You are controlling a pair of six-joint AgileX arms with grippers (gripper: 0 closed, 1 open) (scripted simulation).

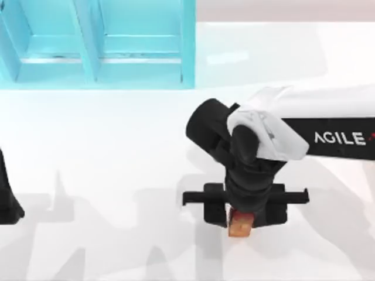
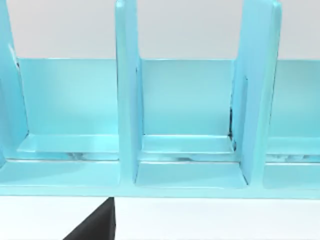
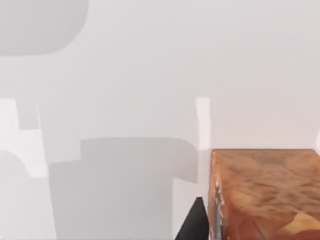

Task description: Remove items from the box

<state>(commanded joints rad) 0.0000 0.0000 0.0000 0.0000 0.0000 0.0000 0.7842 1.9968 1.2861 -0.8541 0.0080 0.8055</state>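
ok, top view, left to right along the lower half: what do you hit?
Left arm parked at the left edge → bare white table → right pincer pointing down over the orange-red block → right arm's white link running off the right edge.

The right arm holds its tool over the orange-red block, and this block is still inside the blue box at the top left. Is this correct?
Not quite. The right tool is over the orange-red block, but the block is out on the white table, well apart from the blue box. The top view shows this.
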